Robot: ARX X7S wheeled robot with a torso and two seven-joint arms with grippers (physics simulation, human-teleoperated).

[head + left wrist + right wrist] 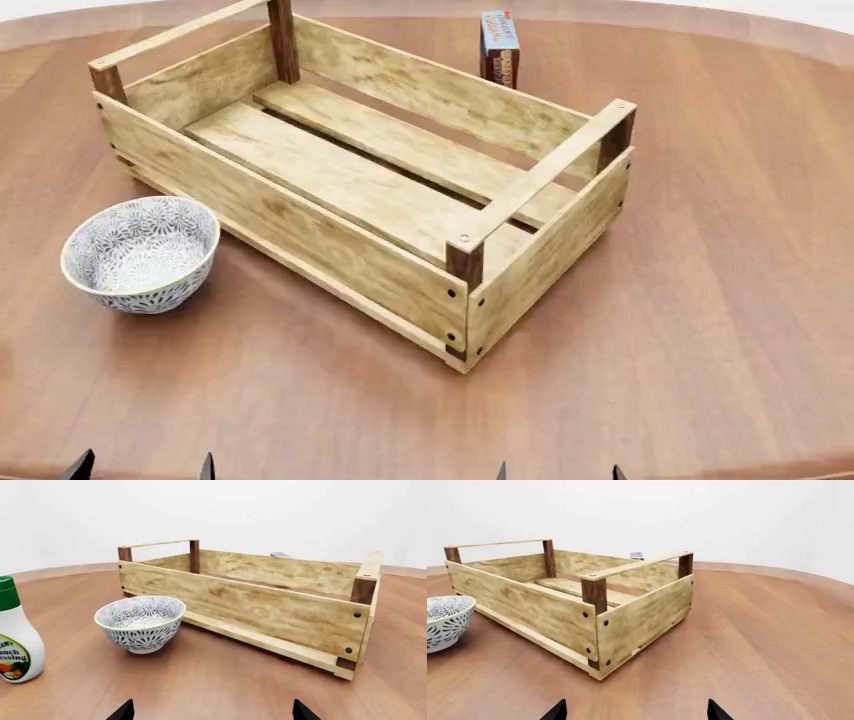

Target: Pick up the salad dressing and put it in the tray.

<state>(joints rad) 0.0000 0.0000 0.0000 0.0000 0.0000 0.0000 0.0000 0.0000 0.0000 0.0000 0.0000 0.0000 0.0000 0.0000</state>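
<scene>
Your left hand and right hand both stood with fingers spread wide and gripping nothing, only their dark fingertips showing low over the table. The salad dressing stood upright on the table, outside the tray, beyond the bowl from it and apart from both. The bowl sat just beside the tray's long front wall. A printed box stood upright behind the tray's far wall.

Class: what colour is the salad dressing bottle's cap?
Green; the salad dressing shows only in the left wrist view.
</scene>
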